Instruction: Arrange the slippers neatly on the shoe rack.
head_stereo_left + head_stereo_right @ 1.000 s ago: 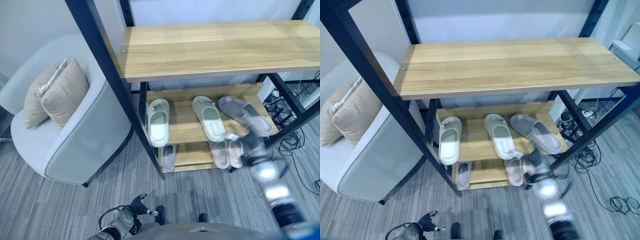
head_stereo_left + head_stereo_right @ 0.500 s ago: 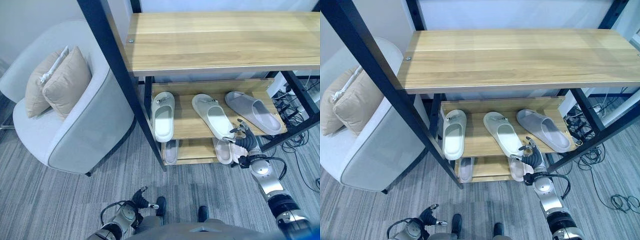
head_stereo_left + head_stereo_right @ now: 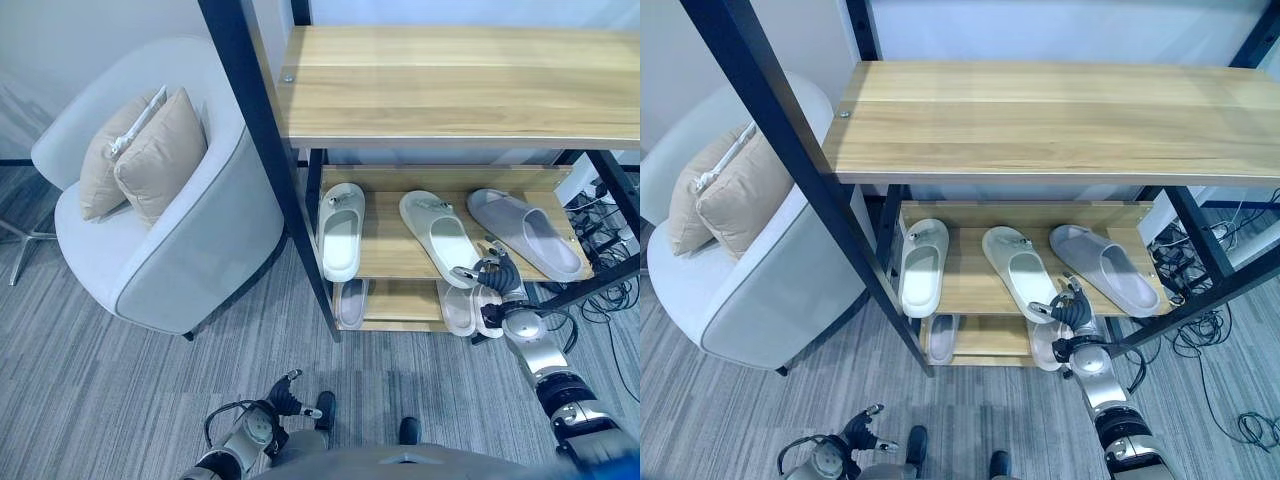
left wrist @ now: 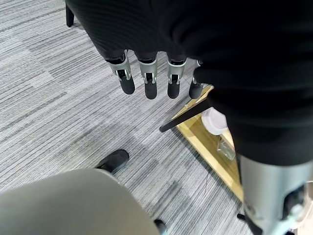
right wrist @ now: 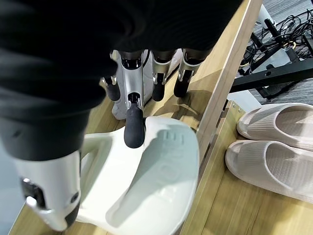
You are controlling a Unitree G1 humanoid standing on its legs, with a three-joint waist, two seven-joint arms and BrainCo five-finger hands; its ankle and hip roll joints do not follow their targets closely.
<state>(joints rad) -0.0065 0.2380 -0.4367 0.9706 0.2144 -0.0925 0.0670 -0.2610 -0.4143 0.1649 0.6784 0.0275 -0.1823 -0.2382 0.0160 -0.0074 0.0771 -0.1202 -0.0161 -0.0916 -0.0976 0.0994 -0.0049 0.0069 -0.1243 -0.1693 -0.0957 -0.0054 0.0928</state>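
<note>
The shoe rack [image 3: 460, 85] has a middle shelf with three slippers: a white slipper [image 3: 342, 230] on the left, a white slipper [image 3: 440, 237] turned askew in the middle, and a grey slipper [image 3: 525, 232] angled on the right. My right hand [image 3: 497, 275] is at that shelf's front edge, open. Its thumb [image 5: 133, 127] rests on the heel of the middle white slipper [image 5: 156, 186], and its fingers reach over the wood. My left hand [image 3: 272, 405] hangs low above the floor, its fingers [image 4: 146, 83] straight.
On the bottom shelf lie a grey slipper [image 3: 351, 300] and a beige pair [image 3: 470, 308], also seen as the beige pair [image 5: 279, 147]. A pale armchair [image 3: 170, 240] with two cushions [image 3: 140, 155] stands left of the rack. Cables [image 3: 610, 290] lie on the floor at right.
The camera has shifted, so the whole scene sits further right. My right hand came down to the middle shelf's front edge by the white slipper's heel. The slippers lie as before.
</note>
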